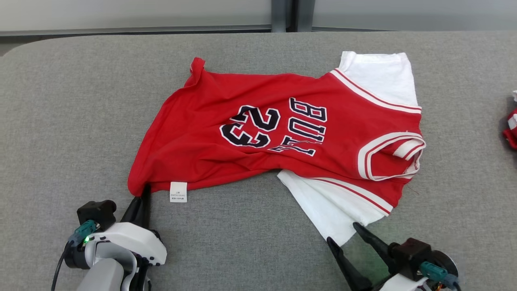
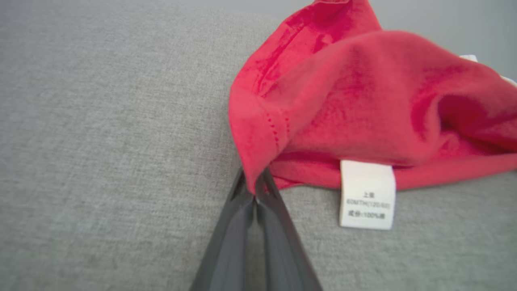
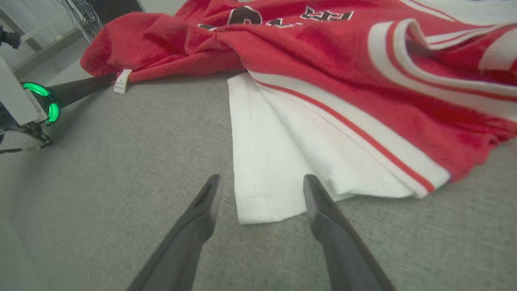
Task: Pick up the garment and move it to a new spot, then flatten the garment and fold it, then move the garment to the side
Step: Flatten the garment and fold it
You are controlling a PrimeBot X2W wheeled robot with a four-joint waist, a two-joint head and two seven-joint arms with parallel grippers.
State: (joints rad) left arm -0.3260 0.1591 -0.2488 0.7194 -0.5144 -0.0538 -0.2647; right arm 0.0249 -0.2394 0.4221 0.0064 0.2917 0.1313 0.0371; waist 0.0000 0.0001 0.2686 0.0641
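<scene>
A red jersey point(image 1: 274, 133) with white sleeves and the number 23 lies rumpled across the grey table, its neck to the right. My left gripper point(image 1: 142, 193) is shut on the jersey's near-left hem corner point(image 2: 254, 178), beside a white care label point(image 2: 366, 195). My right gripper point(image 1: 343, 235) stands open just short of the near white sleeve point(image 1: 323, 204). In the right wrist view the two fingers straddle that sleeve's end point(image 3: 266, 202), and the gripper point(image 3: 260, 182) has nothing pinched in it.
The grey cloth-covered table point(image 1: 60, 121) reaches to a pale wall at the back. Another red and white item point(image 1: 511, 129) lies at the right edge. Bare table spreads left of the jersey and along the front between the arms.
</scene>
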